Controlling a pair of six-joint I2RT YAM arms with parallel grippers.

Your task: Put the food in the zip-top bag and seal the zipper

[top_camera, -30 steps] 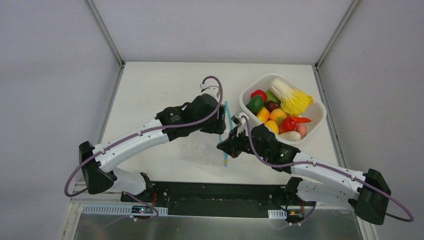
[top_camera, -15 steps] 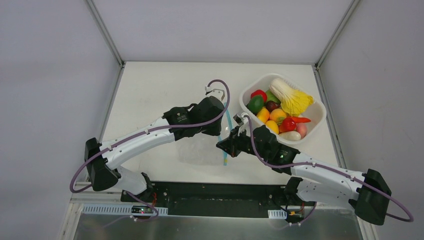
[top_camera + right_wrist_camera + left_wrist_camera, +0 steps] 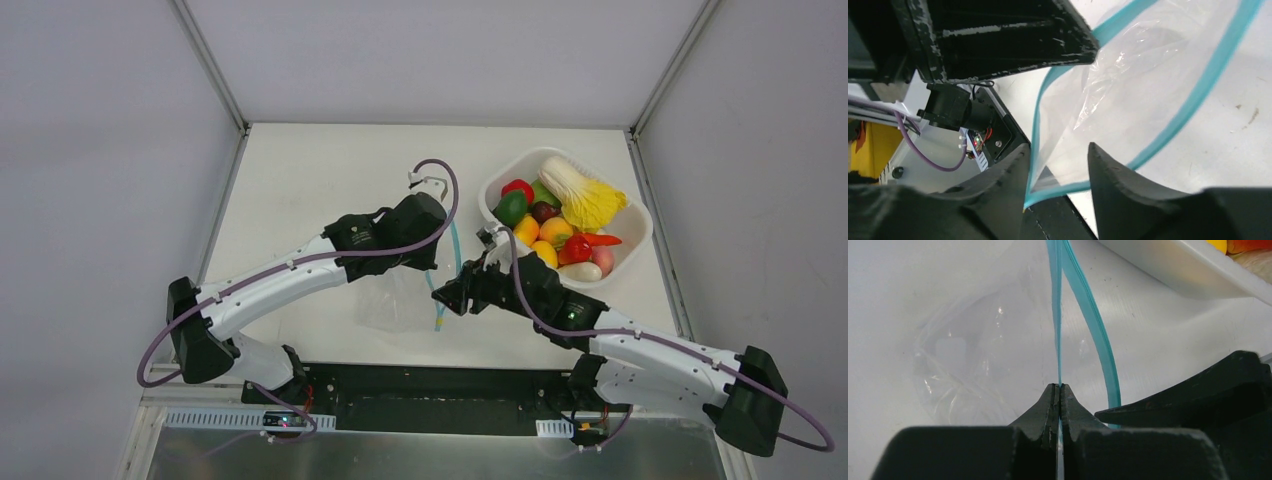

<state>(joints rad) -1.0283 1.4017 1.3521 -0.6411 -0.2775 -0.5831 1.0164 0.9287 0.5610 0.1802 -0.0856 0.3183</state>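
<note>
Bag [image 3: 395, 300] is hanging from the left gripper above the table [image 3: 300, 180], between the two grippers, its body trailing under the left gripper [image 3: 1060, 390] and toward that arm's base. The zipper [image 3: 1057, 315] is running along the edge that faces the right gripper [image 3: 1058, 147]. Left gripper is pinching one lip of the zipper, jaws fully closed on the strip. That lip is standing up straight from the fingertips, while the other lip is bowing away toward the tub [image 3: 640, 240], so the mouth is parting. Right gripper is standing with jaws apart, straddling the bag's near corner; film and teal edge are passing between the fingers, not clamped as far as the wrist view shows. Food [image 3: 555, 230] is all sitting in the tub, just beyond and outboard of the right gripper; none is in the bag. Judgement: the mouth-opening step is in hand and loading is not yet begun. The next move is likely calling for the right gripper to back clear of the corner and either take the free lip or reach for a fruit, while the left holds its lip high. Edges: the tub rim is lying near the free lip, and the table's near edge is running just below the bag corner. Open room is lying ahead of the left gripper and to its outer side.
</note>
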